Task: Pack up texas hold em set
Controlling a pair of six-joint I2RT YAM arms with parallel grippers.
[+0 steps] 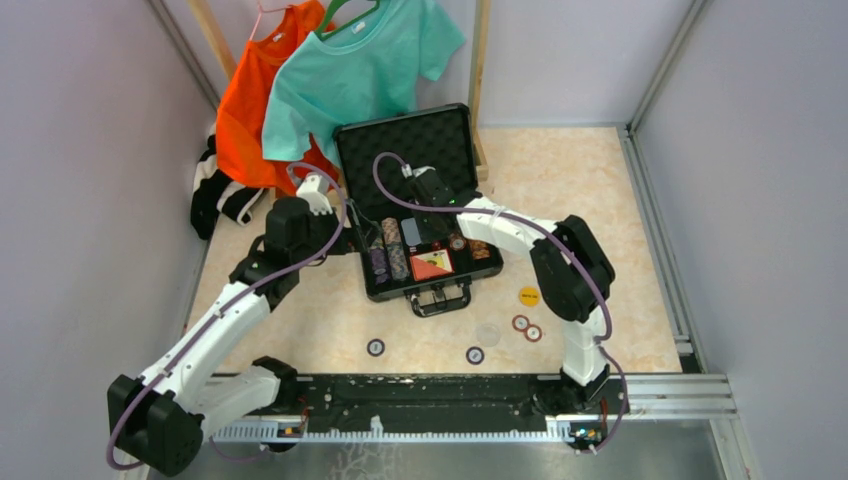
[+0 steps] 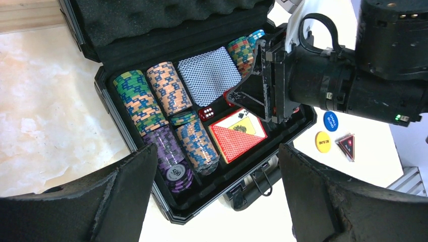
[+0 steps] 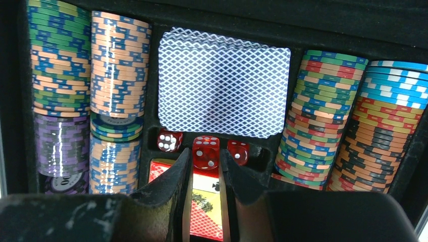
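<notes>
Black briefcase lies open mid-table, lid up at far side. R gripper is down in its dice slot, jaws narrow, pinching middle red die. L gripper wide open, empty, just left of case. Few loose chips on table nearer the arms.

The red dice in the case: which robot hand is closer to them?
Right. The right gripper sits just above the dice, its fingertips flanking the middle one. The left gripper hovers open beside the case, at its left edge, farther away.
</notes>
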